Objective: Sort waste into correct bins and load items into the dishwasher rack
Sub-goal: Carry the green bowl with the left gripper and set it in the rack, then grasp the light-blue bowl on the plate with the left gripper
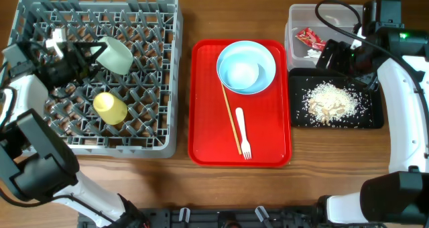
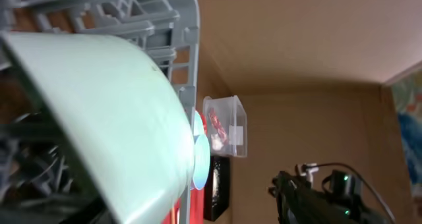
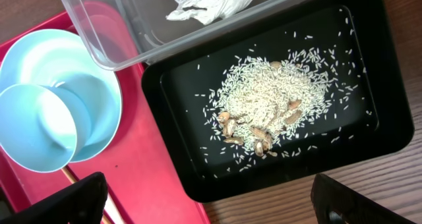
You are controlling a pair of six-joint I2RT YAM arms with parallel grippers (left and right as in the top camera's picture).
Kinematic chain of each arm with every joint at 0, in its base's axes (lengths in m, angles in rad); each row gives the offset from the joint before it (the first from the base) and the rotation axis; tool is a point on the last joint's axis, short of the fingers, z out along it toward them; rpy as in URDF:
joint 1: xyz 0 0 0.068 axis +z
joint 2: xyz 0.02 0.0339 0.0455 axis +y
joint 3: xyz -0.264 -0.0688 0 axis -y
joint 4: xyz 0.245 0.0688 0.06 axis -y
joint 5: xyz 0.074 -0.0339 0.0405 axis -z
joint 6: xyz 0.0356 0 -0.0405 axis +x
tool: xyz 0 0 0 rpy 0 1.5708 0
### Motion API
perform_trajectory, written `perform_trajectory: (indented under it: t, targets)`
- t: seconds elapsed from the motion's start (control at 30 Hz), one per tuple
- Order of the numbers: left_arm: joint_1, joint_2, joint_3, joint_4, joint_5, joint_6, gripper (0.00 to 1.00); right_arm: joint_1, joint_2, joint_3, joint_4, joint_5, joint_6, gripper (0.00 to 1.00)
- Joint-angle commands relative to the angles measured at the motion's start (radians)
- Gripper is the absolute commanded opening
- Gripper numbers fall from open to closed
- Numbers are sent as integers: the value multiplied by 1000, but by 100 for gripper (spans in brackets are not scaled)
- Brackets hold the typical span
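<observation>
**A:** Where is the green bowl (image 1: pixel 117 53)?

**B:** It's in the rack (image 1: pixel 161 144), toward the back, tipped on its side among the pegs. The left gripper (image 1: pixel 92 52) is right at its rim. In the left wrist view the bowl fills the left part of the frame and hides the fingers, so I cannot tell whether they are clamped on it or loose.

**A:** So how should this placement be done?

**B:** My judgement is to seat the rim down between two peg rows, so the pegs carry the tilt rather than the gripper. I'd only let go fully once the bowl leans without rocking. After that, draw the arm back along its own line. The cup (image 1: pixel 110 107) stands nearby in the rack, and a sideways swing could knock it.

**A:** And the right gripper (image 3: pixel 211 201)?

**B:** Its fingers are spread wide with nothing between them, above the black tray (image 1: pixel 372 117) with the rice. It should keep out of the way. The blue bowl (image 1: pixel 242 74) on its plate (image 1: pixel 267 53), the fork (image 1: pixel 242 133) and the chopstick (image 1: pixel 231 117) lie on the red tray (image 1: pixel 208 141), not yet loaded.
</observation>
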Motion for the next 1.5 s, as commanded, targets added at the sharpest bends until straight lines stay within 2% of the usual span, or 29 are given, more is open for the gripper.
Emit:
perform_trajectory:
  t: [0.0, 0.07, 0.1, 0.2, 0.43, 0.57, 0.67, 0.83, 1.03, 1.13, 1.2, 1.3, 1.37, 1.47]
  targets:
    - [45, 12, 3, -29, 16, 6, 70, 1, -22, 16, -2, -5, 15, 100]
    - [63, 12, 3, -36, 13, 6, 78, 1, -22, 16, -2, -5, 15, 100]
    - [70, 12, 3, -40, -6, 6, 100, 1, -22, 16, -2, -5, 15, 100]
    - [89, 12, 3, -72, -112, 10, 100, 1, -22, 16, -2, -5, 15, 100]
    - [141, -45, 4, -82, -187, 9, 100, 1, -22, 16, -2, -5, 14, 100]
    - [150, -143, 4, -80, -225, 10, 100, 1, -22, 16, -2, -5, 15, 100]
    - [104, -259, 4, -82, -302, 10, 100, 1, -22, 16, -6, 3, 5, 100]
    - [-170, -415, 4, -95, -626, 9, 100, -43, -22, 16, -9, 48, 19, 100]
    - [-626, -382, 4, -73, -990, 9, 100, -113, -22, 16, -10, -5, 15, 100]
    - [-818, -322, 3, 21, -995, 9, 100, -113, -22, 16, -9, -5, 6, 100]
    - [-897, -282, 3, 92, -996, 9, 100, -113, -22, 16, -9, -5, 7, 100]
    - [-1033, -185, 6, 208, -1081, 1, 100, -113, -22, 16, -11, -5, 6, 100]
    - [-1085, -134, 43, 187, -1159, 2, 100, -113, -22, 16, -11, -5, 7, 100]
    - [-1146, -29, 210, 68, -1262, 37, 100, -113, -22, 16, -11, -5, 7, 100]
